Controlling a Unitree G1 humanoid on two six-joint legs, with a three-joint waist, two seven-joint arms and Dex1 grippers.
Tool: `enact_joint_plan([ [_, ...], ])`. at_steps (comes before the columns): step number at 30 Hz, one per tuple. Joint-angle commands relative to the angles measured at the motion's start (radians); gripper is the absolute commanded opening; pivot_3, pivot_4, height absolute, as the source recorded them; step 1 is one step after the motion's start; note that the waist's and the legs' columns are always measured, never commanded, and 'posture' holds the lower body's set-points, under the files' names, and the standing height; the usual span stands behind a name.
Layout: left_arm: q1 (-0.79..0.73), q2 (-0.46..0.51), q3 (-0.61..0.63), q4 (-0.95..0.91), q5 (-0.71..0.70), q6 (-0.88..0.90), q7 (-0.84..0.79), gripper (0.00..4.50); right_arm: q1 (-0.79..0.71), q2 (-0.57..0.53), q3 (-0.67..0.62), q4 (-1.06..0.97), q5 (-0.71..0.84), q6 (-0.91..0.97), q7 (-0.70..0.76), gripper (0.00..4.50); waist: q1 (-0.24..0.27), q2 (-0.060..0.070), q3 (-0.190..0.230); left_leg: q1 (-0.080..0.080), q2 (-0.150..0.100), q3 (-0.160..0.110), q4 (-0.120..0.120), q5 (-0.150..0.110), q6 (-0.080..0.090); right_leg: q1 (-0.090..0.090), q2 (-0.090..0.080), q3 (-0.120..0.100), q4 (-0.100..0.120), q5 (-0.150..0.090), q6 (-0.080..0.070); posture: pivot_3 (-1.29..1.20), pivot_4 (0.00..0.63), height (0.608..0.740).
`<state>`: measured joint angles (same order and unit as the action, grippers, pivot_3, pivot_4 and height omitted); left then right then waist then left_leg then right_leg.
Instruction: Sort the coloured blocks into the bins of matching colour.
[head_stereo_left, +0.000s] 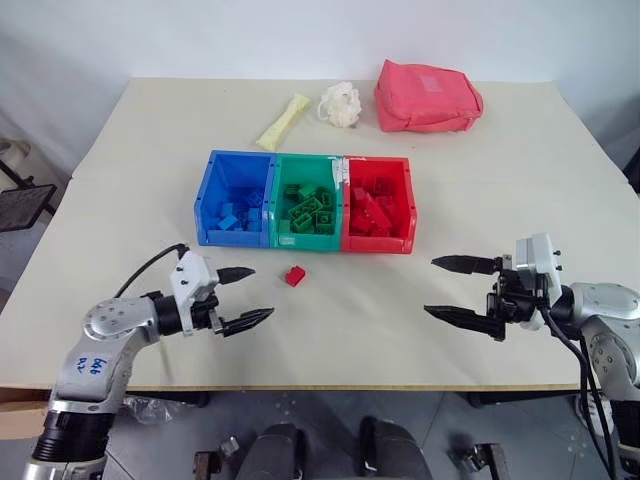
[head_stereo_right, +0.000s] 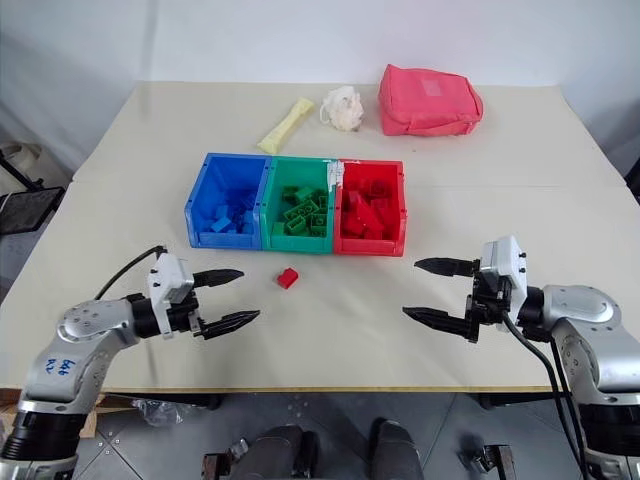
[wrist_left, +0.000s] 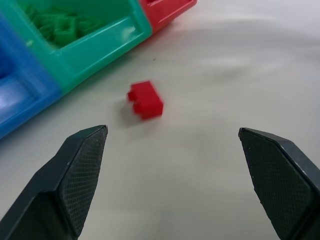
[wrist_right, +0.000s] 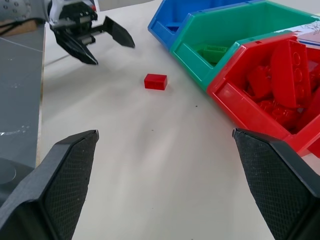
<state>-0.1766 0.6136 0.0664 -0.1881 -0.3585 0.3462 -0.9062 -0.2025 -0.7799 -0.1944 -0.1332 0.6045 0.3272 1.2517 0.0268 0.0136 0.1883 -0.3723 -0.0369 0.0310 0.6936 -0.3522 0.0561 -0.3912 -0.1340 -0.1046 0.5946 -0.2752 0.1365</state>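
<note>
While both pincers hang released, the left pincer (head_stereo_left: 246, 296) risks nudging the red block (head_stereo_left: 294, 276) at its two o'clock across the surface (head_stereo_left: 480, 200).

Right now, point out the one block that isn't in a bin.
The single red block lies loose on the table, just in front of the green bin. All other blocks sit inside bins.

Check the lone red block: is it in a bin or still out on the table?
Out. The red block lies on the table in front of the green bin, apart from both open pincers.
</note>
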Motion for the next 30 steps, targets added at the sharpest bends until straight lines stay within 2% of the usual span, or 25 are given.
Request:
enact_joint_plan([
  [1,-0.041,-0.035,-0.051,0.015,0.051,-0.002,0.063,4.46,-0.005,0.004,-0.009,-0.013,0.007,-0.015,-0.003,4.5,-0.001,0.0,0.0,0.0,0.0,0.0,0.0,0.0,0.0,0.0,0.0,0.0,0.0,0.0,0.0,0.0,0.15,0.74],
  [12,-0.179,-0.154,-0.165,0.233,0.171,-0.05,0.144,4.46,0.034,0.012,-0.025,-0.057,0.015,-0.011,-0.04,4.5,0.002,0.0,0.0,0.001,0.0,0.003,0.001,0.0,0.001,-0.001,0.001,-0.002,0.001,0.0,0.0,0.0,0.15,0.74],
  [15,-0.193,-0.169,-0.167,0.26,0.173,-0.082,0.142,3.88,0.053,0.012,-0.032,-0.072,0.019,-0.01,-0.049,4.5,0.003,0.0,0.0,0.001,0.0,0.003,0.001,0.0,0.001,-0.001,0.001,-0.002,0.002,0.0,0.001,0.0,0.15,0.74],
  [24,-0.212,-0.181,-0.175,0.251,0.156,-0.073,0.116,1.02,0.083,0.016,-0.047,-0.096,0.034,-0.015,-0.073,4.5,0.003,0.0,0.0,0.001,0.0,0.003,0.001,0.0,0.001,-0.001,0.0,-0.002,0.002,0.0,0.001,0.0,0.15,0.74],
  [25,-0.212,-0.18,-0.174,0.247,0.153,-0.073,0.111,0.91,0.085,0.016,-0.047,-0.097,0.035,-0.016,-0.075,4.5,0.003,0.0,0.0,0.001,0.0,0.003,0.001,0.0,0.001,-0.001,0.0,-0.002,0.002,0.0,0.001,0.0,0.15,0.74],
  [30,-0.254,-0.209,-0.177,0.173,0.106,-0.042,0.08,0.91,0.103,0.016,-0.059,-0.106,0.034,-0.026,-0.089,4.5,0.004,0.0,0.0,0.001,0.0,0.003,0.001,0.0,0.001,-0.001,0.0,-0.002,0.002,0.0,0.001,0.0,0.15,0.74],
])
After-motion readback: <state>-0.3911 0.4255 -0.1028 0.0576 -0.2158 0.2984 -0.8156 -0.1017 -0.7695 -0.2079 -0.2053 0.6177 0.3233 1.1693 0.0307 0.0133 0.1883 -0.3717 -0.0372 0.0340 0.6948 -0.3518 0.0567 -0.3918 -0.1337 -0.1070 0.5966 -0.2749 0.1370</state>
